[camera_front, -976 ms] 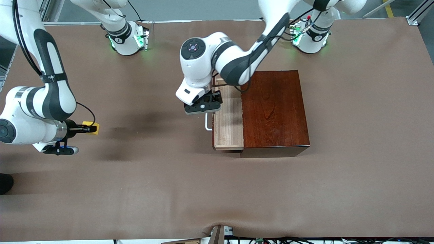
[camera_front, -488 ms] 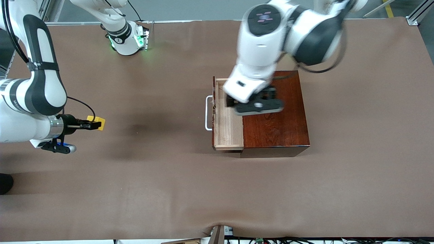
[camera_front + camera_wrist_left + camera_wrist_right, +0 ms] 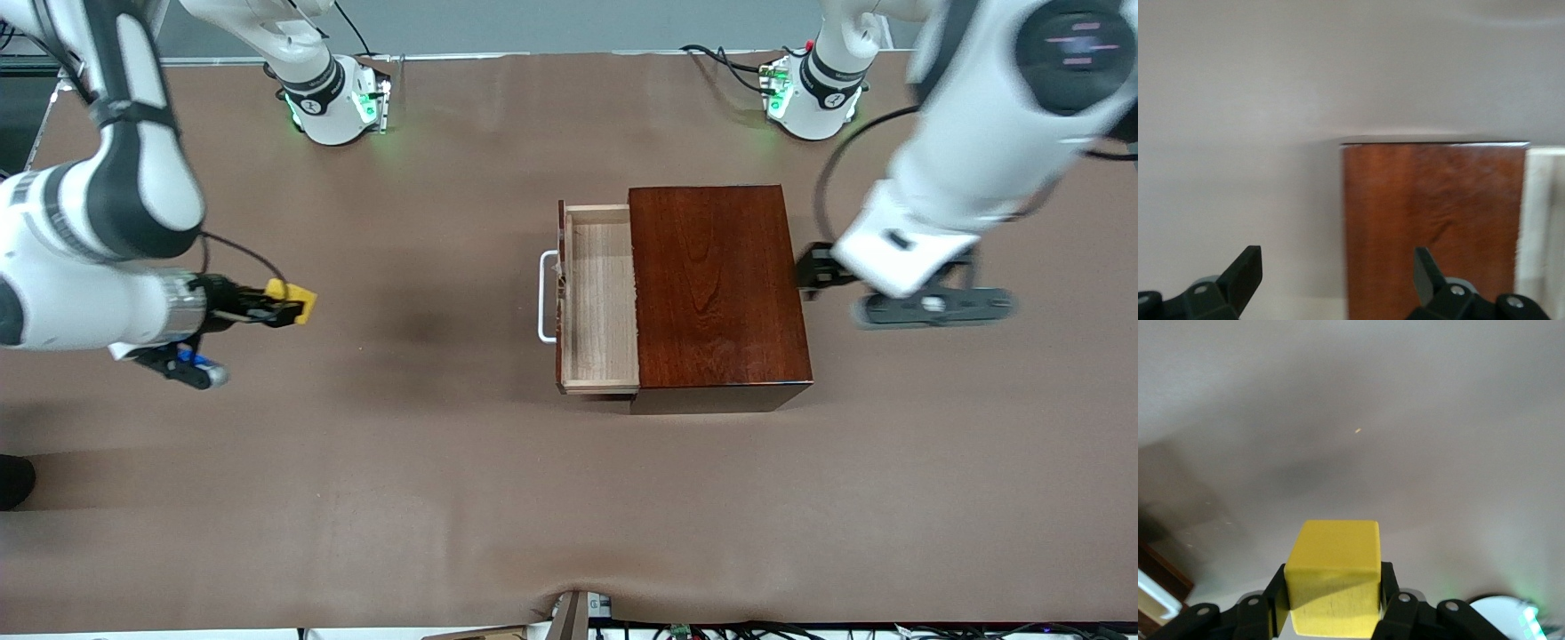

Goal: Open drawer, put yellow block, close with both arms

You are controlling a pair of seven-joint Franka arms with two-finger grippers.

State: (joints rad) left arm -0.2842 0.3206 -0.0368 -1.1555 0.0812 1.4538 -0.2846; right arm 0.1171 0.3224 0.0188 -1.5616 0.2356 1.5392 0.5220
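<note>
Drawer [image 3: 601, 298] stood pulled out of the mahogany box [image 3: 718, 289] near the middle of the desk [image 3: 444, 498] in the front view, its light-wood well bare and its white handle [image 3: 546, 297] facing the right arm's end. Over that end, the right end effector [image 3: 283, 308] held the yellow block [image 3: 302, 305] up off the brown surface, well apart from the box. The left end effector [image 3: 813, 269] hung beside the box's closed end, toward the left arm's end of the desk. From the left wrist view, the left end effector [image 3: 1338, 270] had its fingers [image 3: 1245, 270] spread wide around nothing, with the box top [image 3: 1431, 220] partly beneath them. From the right wrist view, the right end effector [image 3: 1331, 587] was clamped narrowly on the block's [image 3: 1333, 570] lower sides. Since only the lower part seemed gripped, the cube could probably twist or slip out during carrying. It might also catch the drawer's front wall if lowered too early and land on the desk.
</note>
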